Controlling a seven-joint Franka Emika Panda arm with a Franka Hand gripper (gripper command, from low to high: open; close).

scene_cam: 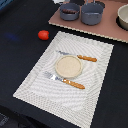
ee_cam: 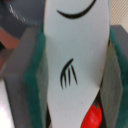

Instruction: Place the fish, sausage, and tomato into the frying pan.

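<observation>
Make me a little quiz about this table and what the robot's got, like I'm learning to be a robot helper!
1. True or false: the tomato lies on the striped placemat.
2. What sits between the knife and the fork? A) a round beige dish B) a grey pan C) a red ball
3. Fill in: in the wrist view, the gripper has its green pads on either side of the white ____.

Key: 1. False, it lies on the dark table beside the placemat. 2. A. 3. fish.
</observation>
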